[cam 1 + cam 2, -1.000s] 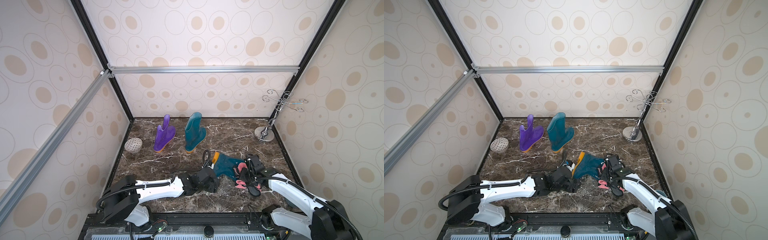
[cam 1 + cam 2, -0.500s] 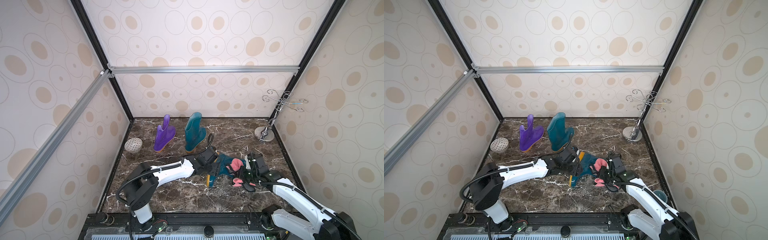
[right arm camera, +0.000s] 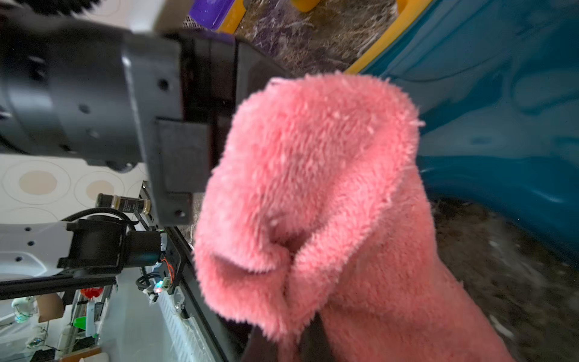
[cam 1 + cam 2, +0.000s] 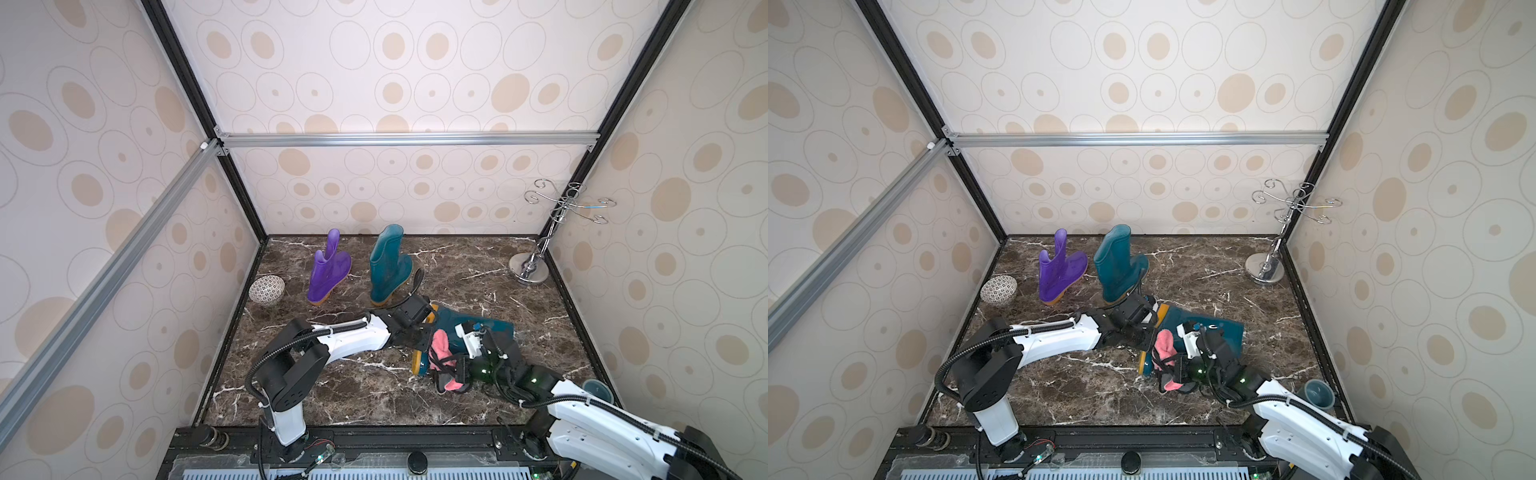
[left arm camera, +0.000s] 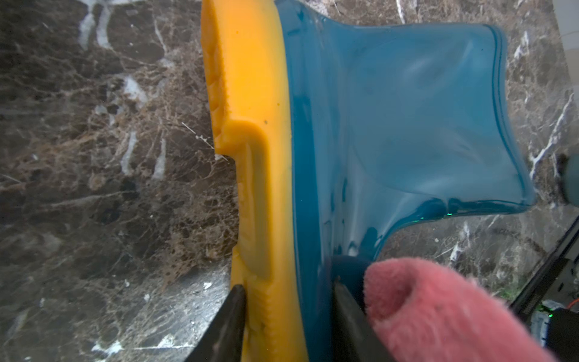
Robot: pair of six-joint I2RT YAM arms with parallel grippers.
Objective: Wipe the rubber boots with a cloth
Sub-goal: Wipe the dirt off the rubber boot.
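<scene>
Lying boot (image 4: 494,326), teal, on its side on the worktop (image 4: 353,386) at front centre, with its sole (image 5: 250,94) turned toward the left arm and its shaft pointing to the right wall. The shaft looks smooth and glossy in the left wrist view. Cloth (image 4: 440,345), pink, is bunched against the foot end of this boot, and its loose tail hangs down to the worktop. No clear wipe contact along the shaft yet. My read: boot secured, stroke about to start. Risks: the hold is only a shallow pinch at the sole edge on glossy rubber, so a sideways push from the cloth could swing the boot round that point or slip it free. The cloth lies just beside a left finger (image 5: 344,313) and could snag there. Both wrists crowd the same end of the boot, so a long stroke could knock them together. The bunched cloth offers a small wiping face. Left hand (image 5: 288,313): narrowed to about the thickness of the sole rim, one finger on the yellow sole and one on the teal upper. It appears to be gripping the lying boot. Right hand (image 4: 455,368): clenched on a fold of the cloth, with fingers showing under the pink pile in the right wrist view. Further out, the upright teal boot (image 4: 388,266) and purple boot (image 4: 328,270) stand near the back wall, the teal one close to the left hand. A bowl (image 4: 267,289) sits by the left wall and a chrome stand (image 4: 536,266) in the back right corner.
</scene>
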